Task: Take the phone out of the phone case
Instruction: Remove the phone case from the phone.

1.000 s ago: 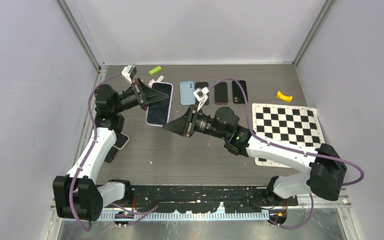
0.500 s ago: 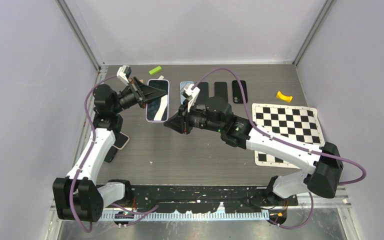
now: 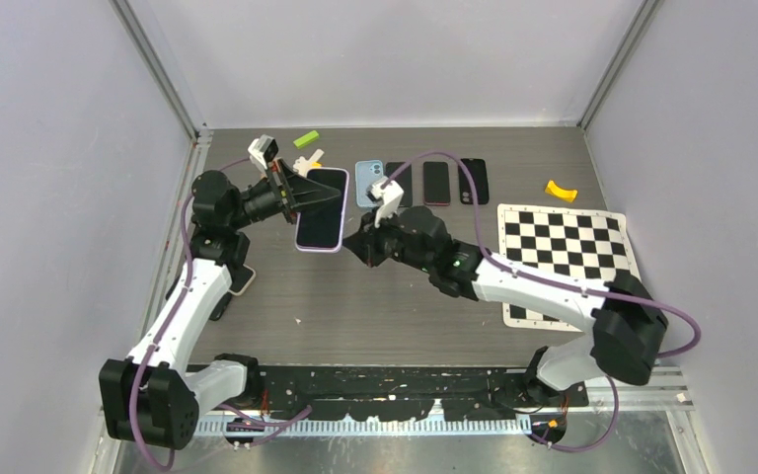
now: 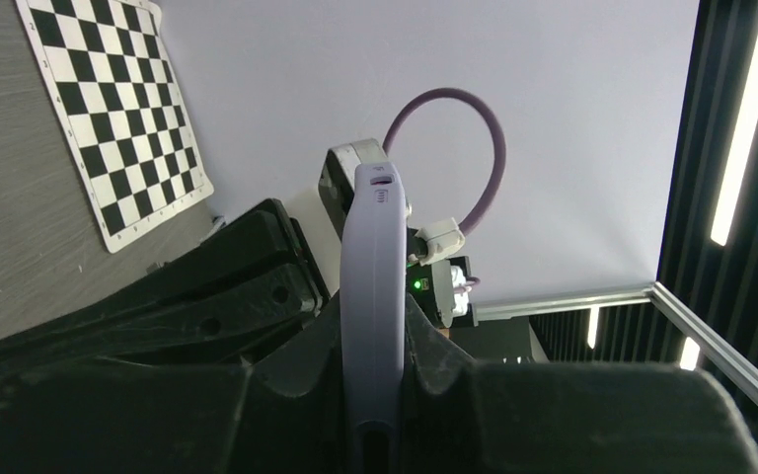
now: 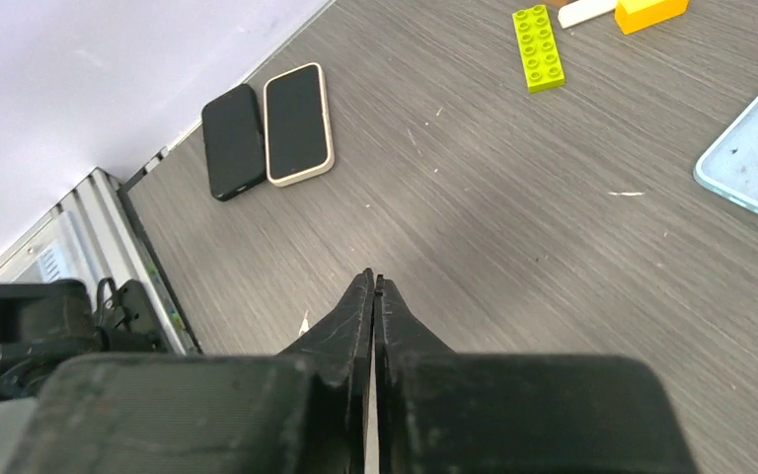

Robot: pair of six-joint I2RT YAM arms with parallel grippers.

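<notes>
top external: right gripper [image 5: 373, 284] has backed off the phone [image 3: 321, 205] and closed empty while left gripper [image 3: 304, 195] still clamps the lilac case [image 4: 372, 286], so extraction looks unfinished.

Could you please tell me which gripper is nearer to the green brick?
Left. The left gripper, holding the lilac-cased phone, is high above the table, some way off from the green brick. The right gripper is shut and farther off, toward mid-table.
</notes>
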